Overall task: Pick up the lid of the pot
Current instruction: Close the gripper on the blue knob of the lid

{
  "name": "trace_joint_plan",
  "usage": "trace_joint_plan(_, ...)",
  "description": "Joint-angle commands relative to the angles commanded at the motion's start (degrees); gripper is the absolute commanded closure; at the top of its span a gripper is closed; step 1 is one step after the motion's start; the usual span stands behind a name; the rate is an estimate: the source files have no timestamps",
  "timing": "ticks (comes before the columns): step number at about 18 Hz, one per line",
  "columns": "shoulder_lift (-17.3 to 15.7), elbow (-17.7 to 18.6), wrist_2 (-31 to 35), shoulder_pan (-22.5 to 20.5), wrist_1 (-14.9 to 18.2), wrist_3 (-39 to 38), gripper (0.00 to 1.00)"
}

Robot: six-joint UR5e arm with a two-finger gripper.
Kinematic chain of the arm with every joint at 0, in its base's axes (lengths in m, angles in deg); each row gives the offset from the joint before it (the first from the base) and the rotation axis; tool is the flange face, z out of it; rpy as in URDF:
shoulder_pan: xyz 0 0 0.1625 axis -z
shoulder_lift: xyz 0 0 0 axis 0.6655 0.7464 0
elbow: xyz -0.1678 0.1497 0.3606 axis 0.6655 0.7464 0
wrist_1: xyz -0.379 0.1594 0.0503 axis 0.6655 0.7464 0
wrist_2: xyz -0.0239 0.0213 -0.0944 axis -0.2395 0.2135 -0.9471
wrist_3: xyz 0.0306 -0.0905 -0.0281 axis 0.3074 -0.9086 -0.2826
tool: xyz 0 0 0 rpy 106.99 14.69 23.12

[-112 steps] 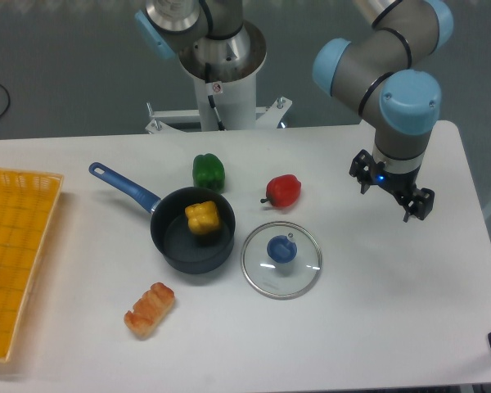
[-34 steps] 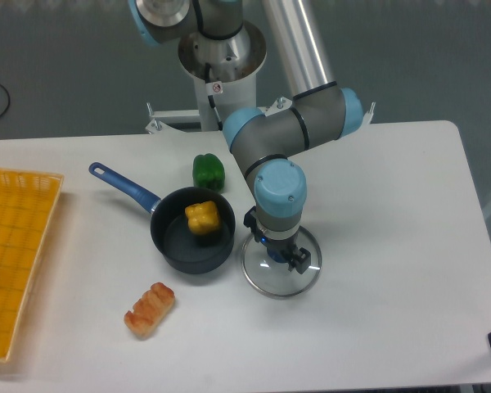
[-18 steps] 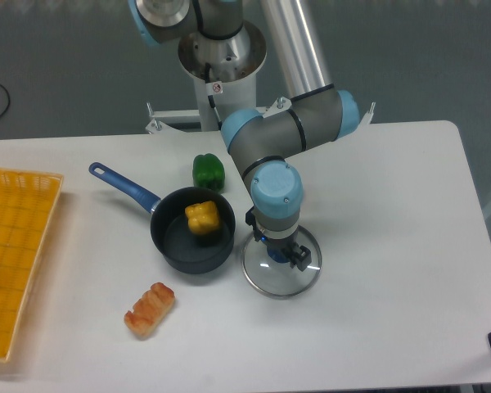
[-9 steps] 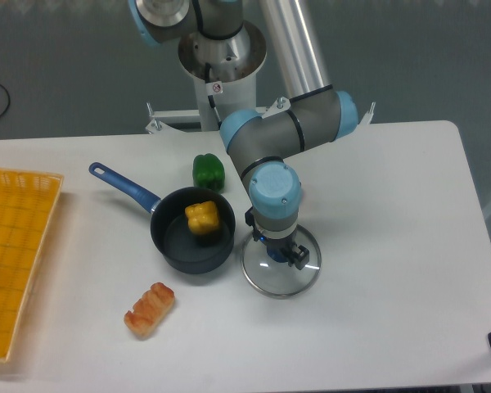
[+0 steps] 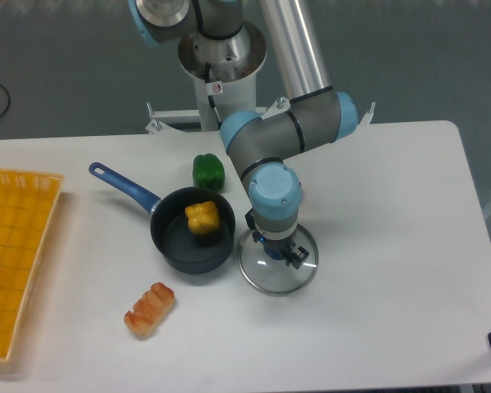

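Lid (image 5: 278, 279) slightly shifted — knob (image 5: 275, 253) part-hidden behind tool (image 5: 275, 239)

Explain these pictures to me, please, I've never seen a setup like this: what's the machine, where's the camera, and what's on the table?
The machine is a robot arm with a two-finger gripper, a bit like large tweezers. One fixed camera watches the table from above, so every picture is the same view.

The gripper is down at the round pot lid, its fingers around the blue knob. Whether they grip it firmly, I can't tell; the lid seems to be on the table.

Beside it is a black pan with a blue handle and a yellow item inside. Also around: a green item, a brownish, bread-like piece and a yellow-orange crate.
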Motion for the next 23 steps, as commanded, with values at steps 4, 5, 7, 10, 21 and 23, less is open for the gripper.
trace_joint_plan(4,0.18,-0.35,0.09,-0.09,0.18,0.17,0.23)
trace_joint_plan(5,0.18,-0.35,0.17,-0.09,0.26,0.26,0.23)
trace_joint_plan(7,0.18,-0.18,0.7,-0.09,0.26,0.35,0.23)
trace_joint_plan(10,0.09,0.09,2.11,-0.09,0.35,0.53,0.23)
trace_joint_plan(21,0.18,0.09,2.02,0.0,0.26,0.35,0.34)
trace_joint_plan(23,0.09,-0.09,2.02,0.0,0.26,0.44,0.37)
